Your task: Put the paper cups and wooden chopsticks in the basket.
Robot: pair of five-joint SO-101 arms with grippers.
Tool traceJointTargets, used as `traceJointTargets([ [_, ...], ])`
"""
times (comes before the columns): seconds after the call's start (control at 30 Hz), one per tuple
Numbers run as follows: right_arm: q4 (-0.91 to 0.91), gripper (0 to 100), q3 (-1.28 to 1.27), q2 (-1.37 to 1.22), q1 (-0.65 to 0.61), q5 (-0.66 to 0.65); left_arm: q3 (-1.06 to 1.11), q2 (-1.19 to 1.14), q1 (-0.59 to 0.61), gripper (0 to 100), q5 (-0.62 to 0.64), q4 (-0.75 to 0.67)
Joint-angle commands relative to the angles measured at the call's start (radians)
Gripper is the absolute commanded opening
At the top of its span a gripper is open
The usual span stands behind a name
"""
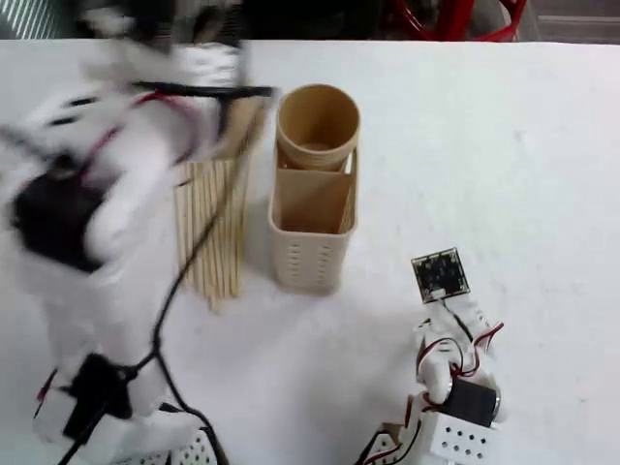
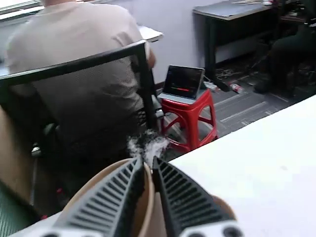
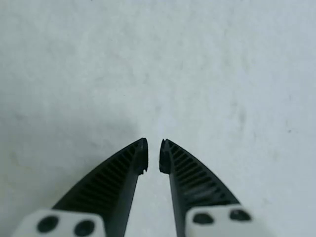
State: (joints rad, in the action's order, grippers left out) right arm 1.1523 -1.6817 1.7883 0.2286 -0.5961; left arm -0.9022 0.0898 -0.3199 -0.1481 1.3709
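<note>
The paper cup (image 2: pixel 84 190) is caught by its wall in the left pincer (image 2: pixel 148 160). One finger sits inside the rim and the other outside, and they are closed down until only the thin wall parts them. In the high view this cup (image 1: pixel 246 124) hangs above the surface (image 1: pixel 504 145), just beside the basket's (image 1: pixel 310 257) far end and over the far tips of the wooden chopsticks (image 1: pixel 206 237).

The chopsticks lie in a loose bundle flat on the surface, alongside the basket's left wall and near it. A black cable (image 1: pixel 179 281) from the left arm (image 1: pixel 107 194) runs across them.

The basket stands upright near the middle of the surface, split into two compartments. A second cup (image 1: pixel 318 121) stands upright, mouth up, in the far compartment. I cannot see into the near compartment well enough to tell what it holds.

The right arm (image 1: pixel 455 387) sits folded at the near edge of the surface, well apart from the basket, with a small black board (image 1: pixel 441 274) at its wrist. The right pincer (image 3: pixel 153 155) points down at bare surface. Its tips are drawn almost together with a narrow slit between them, and it grips nothing.

Past the far edge of the surface in the left wrist view, a red stool (image 2: pixel 190 116) carries a laptop (image 2: pixel 183 84).
</note>
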Motion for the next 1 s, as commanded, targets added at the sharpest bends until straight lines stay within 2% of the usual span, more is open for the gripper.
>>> traceJointTargets([
  [0.0, 0.004, 5.7, -0.009, 0.005, 0.004, -0.005, 0.005, -0.068, -0.108, 2, -0.091, -0.098],
  [0.13, 0.004, 5.7, -0.009, 0.005, 0.004, -0.005, -0.002, -0.18, -0.174, 2, -0.195, -0.173],
  [0.33, 0.004, 5.7, -0.009, 0.005, 0.004, -0.005, -0.002, -0.332, -0.177, 2, -0.272, -0.287],
  [0.6, 0.004, 5.7, -0.009, 0.005, 0.004, -0.005, 0.006, -0.412, -0.15, 2, -0.279, -0.276],
  [0.87, 0.004, 5.7, -0.009, 0.005, 0.004, -0.005, 0.006, -0.421, -0.124, 2, -0.279, -0.166],
  [0.97, 0.004, 5.7, -0.009, 0.005, 0.004, -0.005, 0.0, -0.414, -0.108, 6, -0.272, -0.15],
])
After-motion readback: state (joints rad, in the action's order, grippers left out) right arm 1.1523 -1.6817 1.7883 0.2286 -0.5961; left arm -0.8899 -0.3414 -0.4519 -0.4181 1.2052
